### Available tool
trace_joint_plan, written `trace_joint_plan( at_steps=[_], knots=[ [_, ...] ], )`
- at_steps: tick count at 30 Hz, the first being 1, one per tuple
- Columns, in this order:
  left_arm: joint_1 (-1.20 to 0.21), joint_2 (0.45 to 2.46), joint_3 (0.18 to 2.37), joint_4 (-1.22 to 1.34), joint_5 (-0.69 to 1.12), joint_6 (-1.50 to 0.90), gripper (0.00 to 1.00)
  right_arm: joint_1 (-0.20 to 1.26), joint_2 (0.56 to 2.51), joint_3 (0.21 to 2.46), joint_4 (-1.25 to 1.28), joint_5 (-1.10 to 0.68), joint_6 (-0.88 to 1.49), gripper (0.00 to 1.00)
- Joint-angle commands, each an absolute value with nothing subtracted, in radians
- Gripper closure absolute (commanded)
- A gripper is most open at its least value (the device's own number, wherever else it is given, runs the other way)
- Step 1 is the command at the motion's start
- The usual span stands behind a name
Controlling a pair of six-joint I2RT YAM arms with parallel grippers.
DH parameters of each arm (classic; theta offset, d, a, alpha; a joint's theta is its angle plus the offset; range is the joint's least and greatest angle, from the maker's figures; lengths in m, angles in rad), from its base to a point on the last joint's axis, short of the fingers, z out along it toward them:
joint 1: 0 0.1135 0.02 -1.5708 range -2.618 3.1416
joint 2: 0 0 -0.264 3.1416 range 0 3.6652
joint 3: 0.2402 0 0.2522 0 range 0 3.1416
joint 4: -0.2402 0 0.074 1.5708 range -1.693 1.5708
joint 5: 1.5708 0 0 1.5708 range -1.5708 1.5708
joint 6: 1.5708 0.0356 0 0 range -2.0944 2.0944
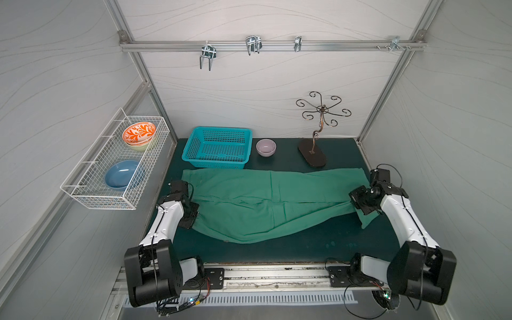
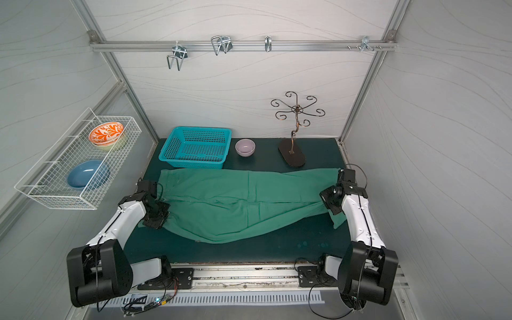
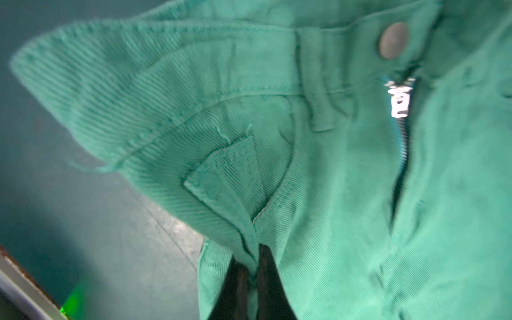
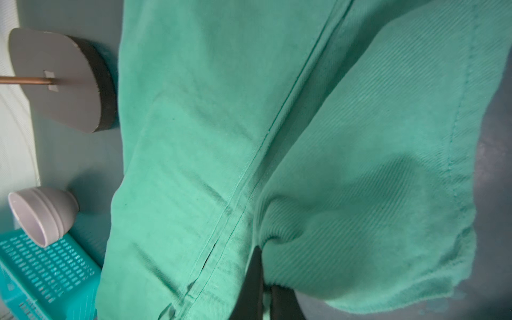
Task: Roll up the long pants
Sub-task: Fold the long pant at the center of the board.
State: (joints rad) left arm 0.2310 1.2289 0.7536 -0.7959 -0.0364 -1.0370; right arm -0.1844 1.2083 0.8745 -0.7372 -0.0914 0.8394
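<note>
The left pincer (image 3: 251, 273) is clamped shut on the waistband end of the long pants (image 1: 263, 202), beside the zip (image 3: 399, 99). The pants lie unrolled across the dark green surface (image 1: 277, 250), just in front of the turquoise basket (image 1: 219, 146), the lilac bowl (image 1: 266, 147) and the wire stand (image 1: 312, 155). The right pincer (image 4: 266, 279) is pinched shut on cloth at the leg-hem end.

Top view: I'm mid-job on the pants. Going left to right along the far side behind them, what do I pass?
Turquoise basket → lilac bowl → curly metal stand. All of them lie beyond the long pants.
</note>
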Motion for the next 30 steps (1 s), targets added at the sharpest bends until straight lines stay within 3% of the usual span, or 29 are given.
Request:
trace_joint_plan(
  at_steps=[1, 15, 30],
  knots=[
    [0.194, 1.222, 0.856, -0.834, -0.055, -1.032, 1.0, -0.196, 1.218, 0.925, -0.735, -0.123, 0.803, 1.0],
    [0.126, 1.303, 1.119, -0.846, -0.197, -0.996, 1.0, -0.24, 1.357, 1.089, -0.598, -0.25, 0.823, 1.0],
    [0.05, 1.5, 1.274, -0.648, -0.263, -1.029, 1.0, -0.256, 1.604, 1.282, -0.461, -0.324, 0.857, 1.0]
  ],
)
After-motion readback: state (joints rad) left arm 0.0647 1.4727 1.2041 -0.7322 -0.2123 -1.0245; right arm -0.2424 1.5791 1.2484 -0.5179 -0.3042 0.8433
